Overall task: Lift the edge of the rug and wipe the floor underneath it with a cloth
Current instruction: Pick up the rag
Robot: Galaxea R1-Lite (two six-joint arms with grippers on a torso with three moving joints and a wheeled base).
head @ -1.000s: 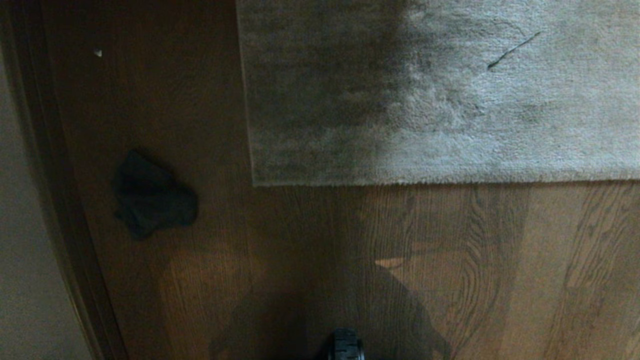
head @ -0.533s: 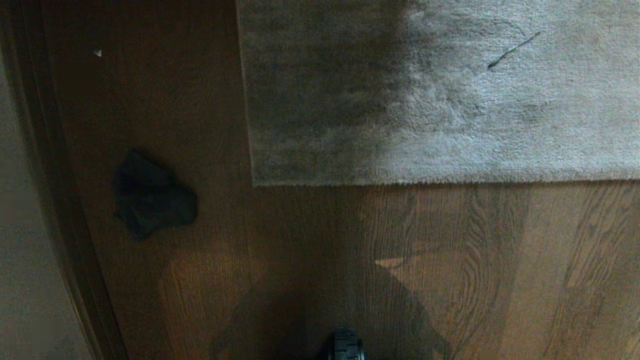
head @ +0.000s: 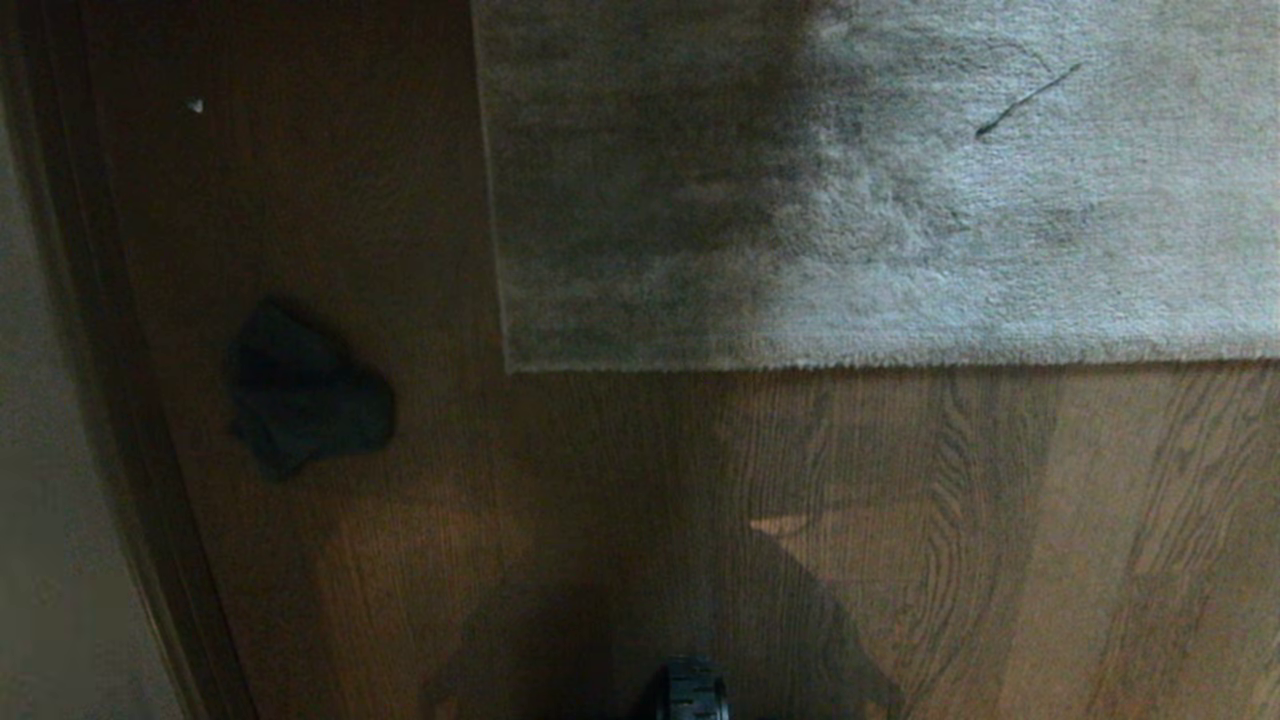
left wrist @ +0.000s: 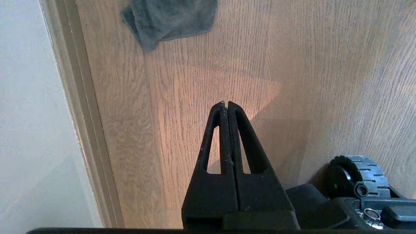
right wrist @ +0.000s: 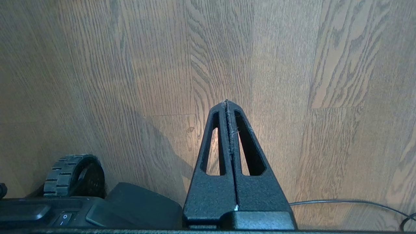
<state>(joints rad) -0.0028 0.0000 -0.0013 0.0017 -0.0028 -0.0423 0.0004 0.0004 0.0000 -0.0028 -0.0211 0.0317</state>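
Observation:
A light-grey rug (head: pixel 880 180) lies flat across the upper part of the head view; its rug edge (head: pixel 880 366) runs straight to a corner (head: pixel 510 368) on the left. Brown wood-grain floor (head: pixel 900 540) lies in front of it. The cloth (head: pixel 300 392), a small dark grey rag, sits crumpled on the floor left of the rug corner; in the left wrist view the cloth (left wrist: pixel 169 19) lies well beyond the fingertips. My left gripper (left wrist: pixel 225 103) is shut and empty above bare floor (left wrist: pixel 195 81). My right gripper (right wrist: pixel 226 101) is shut and empty over bare floor (right wrist: pixel 276 65). Neither arm shows in the head view.
A dark baseboard (head: pixel 110 400) and pale wall (head: pixel 40 560) run down the left side. A wheel of my base (head: pixel 690 690) shows at the bottom centre; the base wheel (left wrist: pixel 357 177) also shows beside the left gripper. A thin cable (right wrist: pixel 351 202) lies on the floor near the right gripper.

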